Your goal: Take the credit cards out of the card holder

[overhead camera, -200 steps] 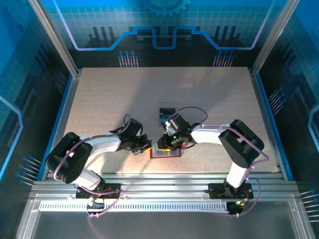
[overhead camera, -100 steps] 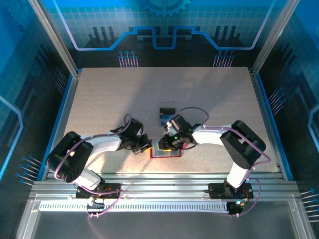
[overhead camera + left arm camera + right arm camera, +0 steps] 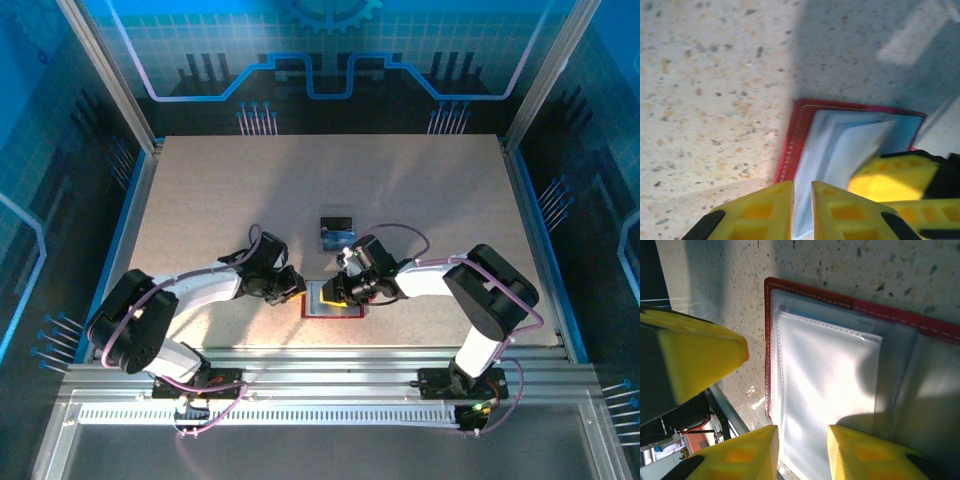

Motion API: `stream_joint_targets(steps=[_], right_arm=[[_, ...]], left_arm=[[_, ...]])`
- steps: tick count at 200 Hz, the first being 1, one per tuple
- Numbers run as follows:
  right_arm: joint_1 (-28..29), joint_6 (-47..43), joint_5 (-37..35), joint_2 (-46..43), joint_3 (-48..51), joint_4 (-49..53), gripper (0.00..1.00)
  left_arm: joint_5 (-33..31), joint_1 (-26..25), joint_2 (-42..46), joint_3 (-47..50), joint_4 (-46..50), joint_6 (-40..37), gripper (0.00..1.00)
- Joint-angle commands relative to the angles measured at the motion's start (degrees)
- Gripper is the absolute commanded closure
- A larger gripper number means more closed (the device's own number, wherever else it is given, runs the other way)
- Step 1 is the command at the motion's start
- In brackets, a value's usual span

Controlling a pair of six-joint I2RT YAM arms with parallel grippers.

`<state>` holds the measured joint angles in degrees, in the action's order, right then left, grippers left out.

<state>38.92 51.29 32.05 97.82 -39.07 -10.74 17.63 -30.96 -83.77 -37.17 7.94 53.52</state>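
**Card holder [image 3: 333,300] lies open between both fingers**

It lies flat at lower centre of the bench [image 3: 200,200]. The right fingers [image 3: 865,455] stand parted astride its pale pocket — the left fingers [image 3: 760,212] are nearly closed at its edge, grip impossible to tell.

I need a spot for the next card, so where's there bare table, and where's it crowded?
Bare table lies far left, between the left arm and the back edge, and far right, beyond the right arm. Crowded: the near middle, where the left end effector and right end effector meet at the card holder, with cards just behind it.
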Motion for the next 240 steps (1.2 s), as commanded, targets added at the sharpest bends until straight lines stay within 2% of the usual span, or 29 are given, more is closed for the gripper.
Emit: stream_joint_targets(steps=[1,57,164,220,240], right_arm=[[-0.76,1.89,0.78,0.24,2.20,-1.58,0.68],[-1.63,3.64,2.35,1.63,4.03,-7.13,0.69],[-2.01,4.13,3.45,1.32,4.71,-8.20,0.69],[-2.01,4.37,3.52,1.58,4.70,-8.59,0.69],[-2.01,4.42,3.52,1.76,4.72,-8.53,0.69]], left_arm=[[0.70,-0.60,2.03,-1.50,0.90,-0.26,0.79],[3.52,-1.81,-0.04,-0.37,-3.45,2.57,0.68],[5.46,-3.70,-6.59,-1.58,-6.85,4.50,0.67],[5.69,-3.98,-6.84,-1.86,-7.12,4.60,0.72],[4.81,-3.95,-5.96,-1.81,-6.16,4.54,0.66]])
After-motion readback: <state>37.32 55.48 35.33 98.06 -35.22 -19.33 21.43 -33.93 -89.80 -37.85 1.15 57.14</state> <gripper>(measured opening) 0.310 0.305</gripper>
